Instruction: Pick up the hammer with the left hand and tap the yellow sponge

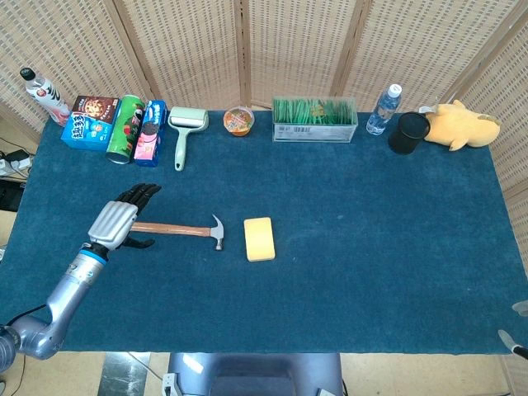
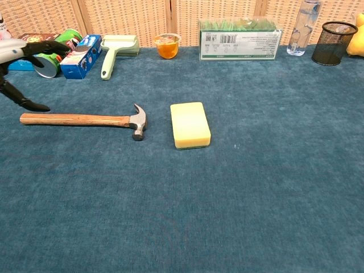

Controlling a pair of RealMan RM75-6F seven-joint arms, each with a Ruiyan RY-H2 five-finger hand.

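The hammer lies flat on the blue cloth, wooden handle pointing left and steel head a short gap left of the yellow sponge. The sponge lies flat near the table's middle. My left hand hovers by the handle's left end with its fingers spread and nothing in it. In the chest view it is cut off by the left edge, with the thumb just above the handle end. Only a sliver of my right hand shows at the lower right corner.
Along the back edge stand snack boxes, a green can, a lint roller, a small cup, a clear box of green sticks, a water bottle, a black mesh cup and a yellow plush toy.
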